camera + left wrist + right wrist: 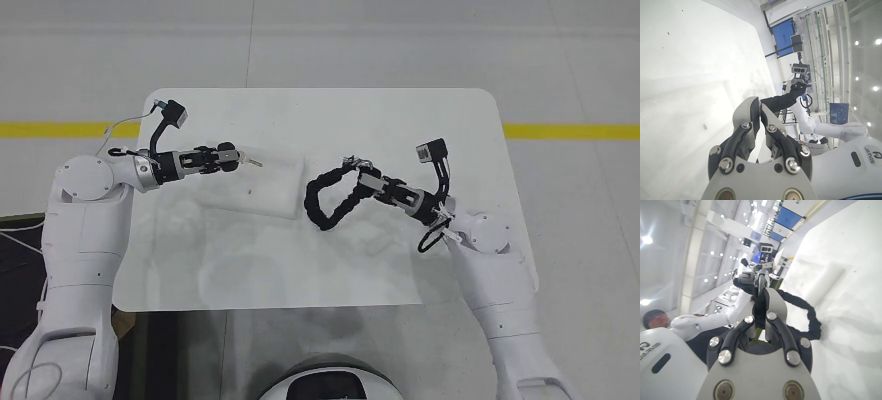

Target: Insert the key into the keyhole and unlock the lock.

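— Lock [312,198], location?
— Black-sleeved cable lock, centre of table [420,120]. Loop on near side; right gripper [352,166] clamped on its metal end.
— Key [253,160]?
— Left, slightly farther: pinched between left gripper [238,157] fingers, above white pad [270,195], apart from lock.

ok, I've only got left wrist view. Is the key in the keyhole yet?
Observer: No. Top view shows the key tip apart from the cable lock, with a gap between them.
Operator: what's holding the lock?
Observer: The right gripper is shut on it. Its shiny metal head sticks out beyond the grip.
Operator: and the rest of the cable?
Observer: It loops round, and its far bend hangs above the table.
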You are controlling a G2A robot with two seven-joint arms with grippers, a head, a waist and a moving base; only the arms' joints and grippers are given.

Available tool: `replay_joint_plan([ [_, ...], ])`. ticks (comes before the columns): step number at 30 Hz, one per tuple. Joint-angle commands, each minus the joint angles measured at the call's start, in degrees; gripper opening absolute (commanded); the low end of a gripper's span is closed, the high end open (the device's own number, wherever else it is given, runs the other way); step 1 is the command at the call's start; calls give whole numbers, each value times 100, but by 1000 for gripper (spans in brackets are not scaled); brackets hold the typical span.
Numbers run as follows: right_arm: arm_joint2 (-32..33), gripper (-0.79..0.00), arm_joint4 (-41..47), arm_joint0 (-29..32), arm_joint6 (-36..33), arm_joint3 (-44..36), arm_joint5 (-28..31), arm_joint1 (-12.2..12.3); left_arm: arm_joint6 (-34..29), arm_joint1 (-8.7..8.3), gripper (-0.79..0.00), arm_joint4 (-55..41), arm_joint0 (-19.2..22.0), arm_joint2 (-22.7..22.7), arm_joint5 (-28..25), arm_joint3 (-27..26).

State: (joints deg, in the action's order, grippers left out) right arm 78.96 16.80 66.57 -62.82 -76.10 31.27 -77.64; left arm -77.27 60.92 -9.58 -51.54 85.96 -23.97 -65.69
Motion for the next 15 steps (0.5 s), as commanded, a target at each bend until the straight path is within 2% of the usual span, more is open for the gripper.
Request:
replay_joint_plan([
  [1,-97,-785,223,-42,-206,112,142,-4,0,0,-785,0,0,0,0,0],
  [4,-115,-785,741,-33,-619,171,378,13,0,0,-785,0,0,0,0,0],
  [11,-115,-785,741,-33,-619,171,378,13,0,0,-785,0,0,0,0,0],
  [12,-115,-785,741,-33,-619,171,378,13,197,-2,-785,-60,-189,58,-7,-106],
  [14,-54,-785,839,457,-157,-216,266,19,791,18,-785,-392,-639,153,18,-716],
  [15,-26,-785,610,556,89,-355,249,27,1028,31,-785,-473,-823,150,-43,-982],
])
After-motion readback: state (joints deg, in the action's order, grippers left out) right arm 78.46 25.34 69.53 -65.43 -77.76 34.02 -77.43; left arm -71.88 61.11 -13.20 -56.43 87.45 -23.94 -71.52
